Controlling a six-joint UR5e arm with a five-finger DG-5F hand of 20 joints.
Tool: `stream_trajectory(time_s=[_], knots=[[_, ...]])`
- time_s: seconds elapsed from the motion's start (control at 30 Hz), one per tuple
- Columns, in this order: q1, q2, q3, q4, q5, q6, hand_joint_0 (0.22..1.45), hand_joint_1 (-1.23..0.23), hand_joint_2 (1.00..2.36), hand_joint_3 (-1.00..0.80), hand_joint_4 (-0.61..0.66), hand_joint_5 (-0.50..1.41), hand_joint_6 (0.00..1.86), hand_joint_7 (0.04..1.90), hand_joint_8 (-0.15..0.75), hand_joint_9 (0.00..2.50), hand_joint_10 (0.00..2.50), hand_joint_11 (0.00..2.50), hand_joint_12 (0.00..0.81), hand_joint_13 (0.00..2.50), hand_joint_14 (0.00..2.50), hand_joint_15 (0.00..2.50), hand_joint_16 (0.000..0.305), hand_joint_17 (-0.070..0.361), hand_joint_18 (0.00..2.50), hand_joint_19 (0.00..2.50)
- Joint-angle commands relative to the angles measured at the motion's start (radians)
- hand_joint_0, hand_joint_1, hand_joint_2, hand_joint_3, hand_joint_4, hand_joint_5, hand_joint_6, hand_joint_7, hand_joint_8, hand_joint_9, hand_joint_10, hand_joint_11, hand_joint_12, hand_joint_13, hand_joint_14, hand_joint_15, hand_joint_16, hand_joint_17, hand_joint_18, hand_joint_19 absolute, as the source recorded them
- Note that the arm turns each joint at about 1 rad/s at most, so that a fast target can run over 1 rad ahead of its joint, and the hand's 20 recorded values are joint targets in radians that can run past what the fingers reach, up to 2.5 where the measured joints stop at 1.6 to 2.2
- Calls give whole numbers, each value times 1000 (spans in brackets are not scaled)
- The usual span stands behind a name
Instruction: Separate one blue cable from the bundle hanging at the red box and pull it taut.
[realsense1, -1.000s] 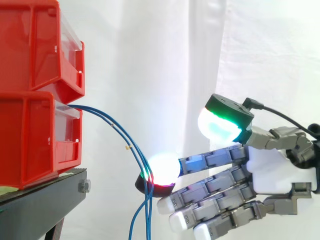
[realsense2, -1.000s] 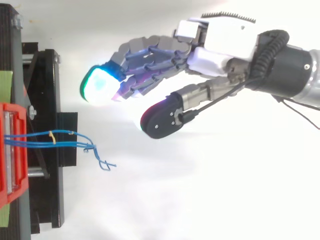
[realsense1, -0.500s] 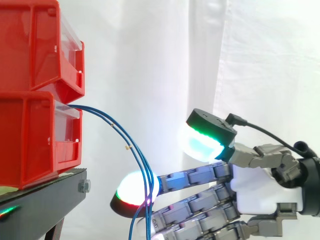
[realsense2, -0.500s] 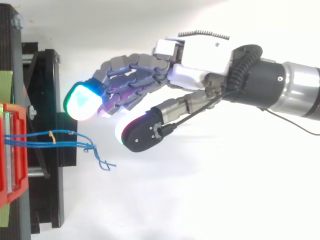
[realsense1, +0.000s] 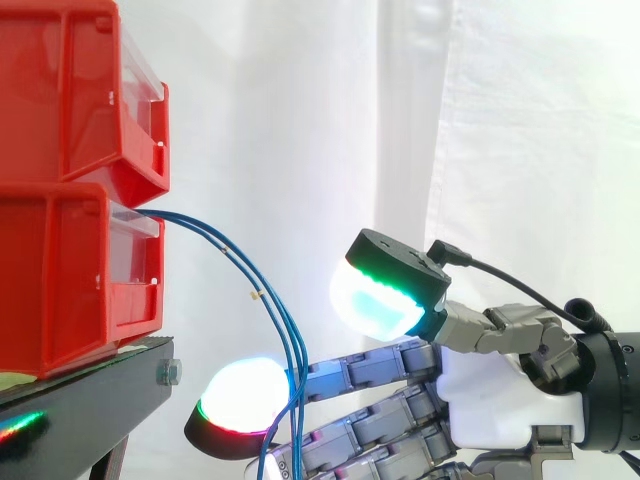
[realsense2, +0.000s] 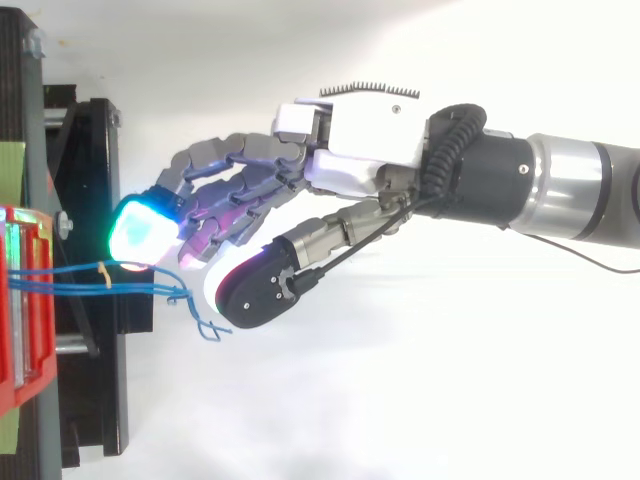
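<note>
Several thin blue cables (realsense1: 262, 298) come out of the lower red bin (realsense1: 70, 275) and arc down in a loose bundle; from above the bundle (realsense2: 140, 290) ends in curled tips. My hand (realsense1: 500, 395) reaches in from the right with its fingers stretched out and relaxed, holding nothing. One glowing fingertip (realsense1: 243, 398) sits just past the hanging cables, which cross in front of that finger. The thumb pad (realsense1: 375, 300) hovers higher, to the right of the bundle. In the top view the hand (realsense2: 365, 150) has a cyan fingertip (realsense2: 135, 232) right beside the cables.
An upper red bin (realsense1: 70, 90) is stacked on the lower one, both on a black stand (realsense1: 80, 410). From above, the stand (realsense2: 90, 200) runs along the left edge. A white curtain hangs behind.
My hand has travelled left and a little lower, from well clear of the bundle to right at it. Its leading fingertip now lies past the cables. The cables hang as before.
</note>
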Motion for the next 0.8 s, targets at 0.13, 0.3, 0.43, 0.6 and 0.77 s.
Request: stream_trajectory(time_s=[0.13, 0.3, 0.43, 0.6, 0.77], knots=[[9, 0, 15, 3, -1, -13, 577, -701, 1000, -500, 303, -184, 502, 789, 345, 650, 11, 440, 351, 665, 13, 346, 40, 90, 760, 397], [17, 0, 21, 3, -1, -19, 580, -702, 1000, -500, 303, -182, 503, 795, 341, 655, 11, 452, 351, 669, 12, 345, 40, 89, 764, 394], [24, 0, 23, 10, -1, -16, 584, -705, 1000, -500, 312, -177, 503, 832, 342, 662, 11, 449, 349, 679, 12, 347, 40, 89, 771, 404], [27, 0, 21, 16, -1, -14, 585, -706, 1000, -500, 315, -173, 503, 851, 343, 669, 11, 460, 350, 688, 12, 356, 40, 89, 772, 404], [24, 0, 21, 15, -1, -11, 593, -703, 1000, -495, 321, -169, 503, 873, 343, 676, 11, 467, 345, 695, 14, 366, 39, 88, 775, 409]])
